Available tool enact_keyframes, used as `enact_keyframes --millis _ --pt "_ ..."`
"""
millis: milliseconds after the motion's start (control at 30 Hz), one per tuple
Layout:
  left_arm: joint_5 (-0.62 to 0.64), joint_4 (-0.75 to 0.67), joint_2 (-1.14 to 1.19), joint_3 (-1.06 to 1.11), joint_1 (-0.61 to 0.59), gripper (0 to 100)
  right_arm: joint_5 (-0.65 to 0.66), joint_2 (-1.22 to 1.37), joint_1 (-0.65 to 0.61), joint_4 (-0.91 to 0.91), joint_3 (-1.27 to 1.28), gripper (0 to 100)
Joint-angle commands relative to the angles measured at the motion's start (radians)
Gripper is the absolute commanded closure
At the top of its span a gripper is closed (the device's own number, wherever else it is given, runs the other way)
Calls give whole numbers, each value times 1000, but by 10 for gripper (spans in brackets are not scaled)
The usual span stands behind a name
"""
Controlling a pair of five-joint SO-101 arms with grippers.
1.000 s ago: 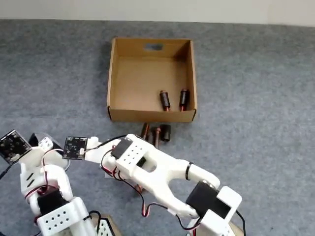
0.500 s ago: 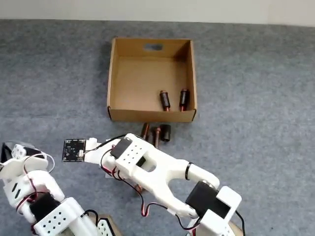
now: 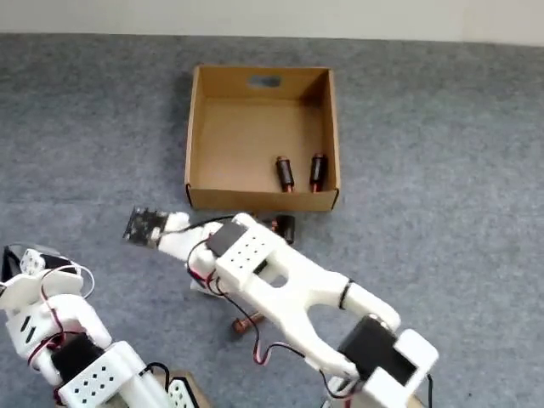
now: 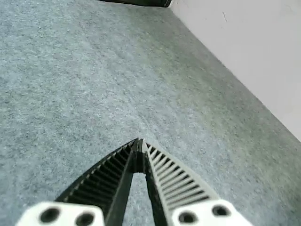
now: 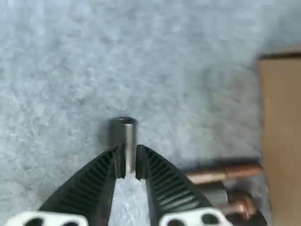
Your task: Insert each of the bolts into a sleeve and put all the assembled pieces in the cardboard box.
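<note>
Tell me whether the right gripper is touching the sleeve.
Touching. In the right wrist view the right gripper clamps the sleeve, jaws pressed on both sides.

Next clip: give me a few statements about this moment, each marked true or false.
1. Two assembled pieces lie in the box. True.
2. The right tool is open and empty. False: it is shut on a sleeve.
3. The left tool holds a bolt. False: it is shut on nothing, above the carpet.
4. A bolt lies on the carpet outside the box. True.
</note>
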Motion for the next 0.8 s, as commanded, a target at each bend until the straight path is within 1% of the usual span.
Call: enact_keyframes --millis 0,100,167,233,300,400,533,633,767 --pt "5 -15 -5 16 30 990 -101 -136 62 27 12 965" --pt "5 -15 -5 16 35 990 -166 -249 136 25 48 965" --pt "5 -15 -5 16 50 990 -176 -312 168 22 85 965" --pt "5 -14 -5 16 67 990 -180 -341 168 19 134 961" --pt "-9 -12 -5 16 81 990 -176 -337 124 19 180 959" --pt "-84 2 -7 16 85 990 -175 -280 45 18 209 902" --pt "-95 2 -8 16 85 990 -170 -142 7 -51 157 793" --pt "-95 2 -8 16 85 990 -121 -18 -5 -70 88 786" --pt "-95 2 -8 16 85 990 -112 108 -12 -70 -2 801"
